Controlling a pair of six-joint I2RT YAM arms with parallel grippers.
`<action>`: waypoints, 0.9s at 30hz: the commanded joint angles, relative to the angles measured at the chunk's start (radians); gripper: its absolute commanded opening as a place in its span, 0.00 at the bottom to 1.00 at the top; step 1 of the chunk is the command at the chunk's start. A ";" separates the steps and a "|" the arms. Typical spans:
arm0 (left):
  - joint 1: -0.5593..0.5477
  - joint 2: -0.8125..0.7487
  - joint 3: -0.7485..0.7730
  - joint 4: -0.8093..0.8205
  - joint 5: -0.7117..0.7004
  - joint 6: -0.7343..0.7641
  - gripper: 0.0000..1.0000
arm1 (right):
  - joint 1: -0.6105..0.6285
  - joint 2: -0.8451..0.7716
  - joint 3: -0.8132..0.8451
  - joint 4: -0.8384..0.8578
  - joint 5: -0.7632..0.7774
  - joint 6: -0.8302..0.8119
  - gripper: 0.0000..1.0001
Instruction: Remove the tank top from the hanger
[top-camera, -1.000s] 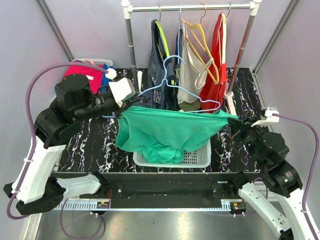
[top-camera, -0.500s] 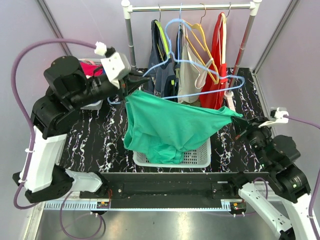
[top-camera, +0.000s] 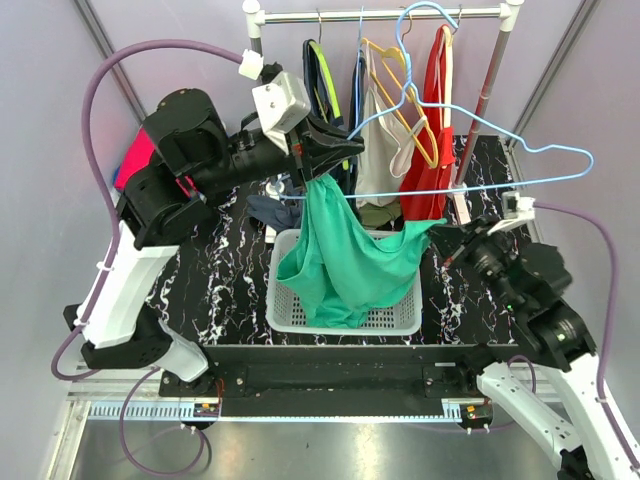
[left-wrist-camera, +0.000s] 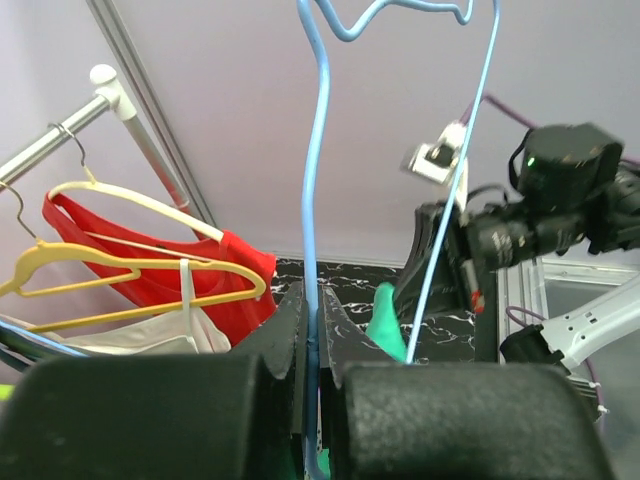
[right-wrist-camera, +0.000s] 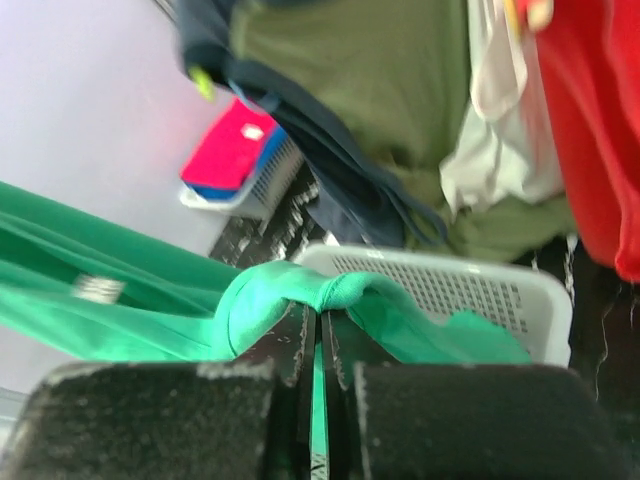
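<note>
The green tank top (top-camera: 350, 260) hangs from the light blue wire hanger (top-camera: 480, 140) and droops into the white basket (top-camera: 395, 318). My left gripper (top-camera: 322, 150) is shut on the hanger's wire (left-wrist-camera: 312, 250) and holds it raised and tilted, its hook near the rail. One strap still hangs from the hanger's left end by my left gripper. My right gripper (top-camera: 450, 238) is shut on the tank top's other strap (right-wrist-camera: 330, 290), holding it slack to the right.
A clothes rail (top-camera: 380, 15) at the back holds a yellow hanger (top-camera: 405, 90), a red top (top-camera: 432, 140), a beige top (top-camera: 380, 140) and dark garments (top-camera: 322, 90). A second basket with red and blue clothes (top-camera: 135, 160) sits far left.
My left gripper has swung up and right with the hanger, lifting its far end high. The tank top has slipped off most of the hanger and now hangs narrow over the basket.
</note>
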 joint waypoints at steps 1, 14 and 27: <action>-0.003 -0.005 0.065 0.112 -0.005 -0.036 0.00 | 0.002 -0.043 -0.113 0.061 -0.018 0.033 0.04; -0.003 -0.004 -0.034 0.128 -0.086 -0.005 0.00 | 0.002 0.118 -0.176 0.211 -0.138 0.030 0.80; 0.085 -0.056 -0.187 0.102 -0.071 0.022 0.00 | 0.000 -0.043 0.037 0.115 -0.132 -0.288 0.88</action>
